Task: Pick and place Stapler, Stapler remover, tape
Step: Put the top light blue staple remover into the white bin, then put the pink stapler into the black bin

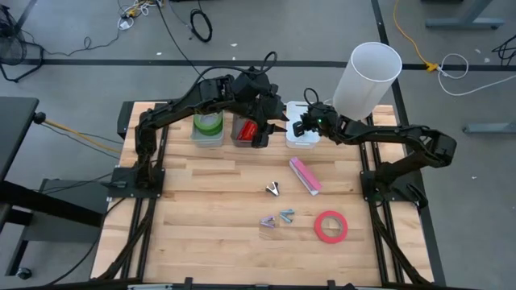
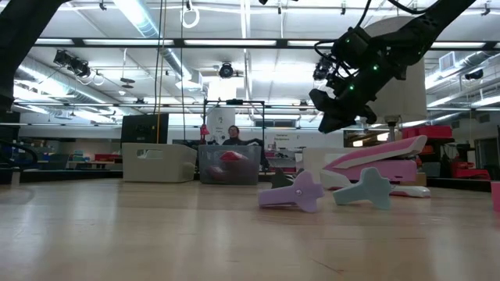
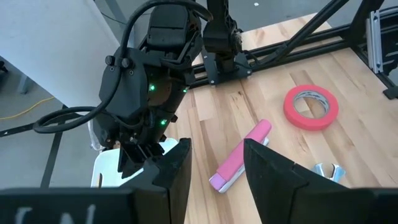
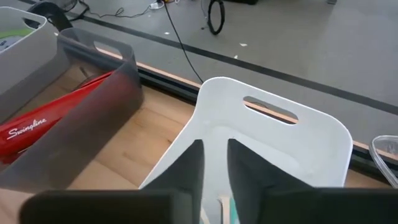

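Observation:
A red stapler (image 1: 248, 129) lies in the grey middle bin (image 1: 239, 138). It also shows in the right wrist view (image 4: 37, 127). A green tape roll (image 1: 208, 122) lies in the left bin. A pink stapler (image 1: 305, 175), a dark staple remover (image 1: 274, 189), a purple one (image 1: 266, 221), a teal one (image 1: 287, 214) and a red tape roll (image 1: 330, 226) lie on the table. My left gripper (image 3: 214, 168) is open and empty above the middle bin. My right gripper (image 4: 214, 165) hangs over the white bin (image 4: 273, 143), its fingers a narrow gap apart with nothing between the tips.
A tall white cylinder (image 1: 367, 76) stands at the table's far right, close behind my right arm. The three bins stand in a row along the far edge. The two arms are close together over the bins. A person shows in the room beyond the table (image 2: 233, 136).

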`<state>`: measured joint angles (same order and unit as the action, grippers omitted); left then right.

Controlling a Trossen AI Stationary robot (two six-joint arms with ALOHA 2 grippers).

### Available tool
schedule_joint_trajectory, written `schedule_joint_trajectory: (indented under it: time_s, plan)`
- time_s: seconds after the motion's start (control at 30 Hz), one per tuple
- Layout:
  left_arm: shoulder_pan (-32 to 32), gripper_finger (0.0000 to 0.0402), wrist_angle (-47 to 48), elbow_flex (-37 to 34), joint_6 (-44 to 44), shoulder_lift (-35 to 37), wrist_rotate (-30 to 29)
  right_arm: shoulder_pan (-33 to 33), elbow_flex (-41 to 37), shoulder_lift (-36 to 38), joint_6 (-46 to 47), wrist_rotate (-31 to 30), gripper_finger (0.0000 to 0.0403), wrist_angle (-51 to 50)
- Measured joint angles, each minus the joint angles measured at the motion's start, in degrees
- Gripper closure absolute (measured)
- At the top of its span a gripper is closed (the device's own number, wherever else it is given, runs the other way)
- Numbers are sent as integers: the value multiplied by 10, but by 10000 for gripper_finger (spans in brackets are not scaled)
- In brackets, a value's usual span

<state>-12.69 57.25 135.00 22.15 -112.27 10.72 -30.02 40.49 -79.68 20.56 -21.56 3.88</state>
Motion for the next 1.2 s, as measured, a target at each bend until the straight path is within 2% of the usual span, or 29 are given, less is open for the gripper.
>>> schedule_joint_trajectory:
  time_s: [0.23, 0.4, 0.57, 0.77, 0.9, 1.03, 1.2]
  plan:
    - [0, 252, 0, 0, 0, 0, 0, 4, 0, 0, 0, 10, 273, 14]
    - [0, 252, 1, 0, -1, 0, 0, 16, 0, 7, -19, 63, 256, 71]
    - [4, 253, 3, 0, -3, 0, 0, 41, 0, 37, -73, 96, 256, 79]
    - [7, 253, 44, 0, -4, 3, 0, 79, 0, 93, -134, 107, 265, 50]
    - [3, 253, 75, 0, -18, 8, 2, 102, 0, 133, -140, 134, 268, 37]
    - [-1, 253, 107, 0, -36, 12, 29, 129, 0, 164, -140, 162, 268, 25]
    - [1, 253, 144, 0, -50, 12, 42, 172, 0, 179, -140, 179, 268, 2]
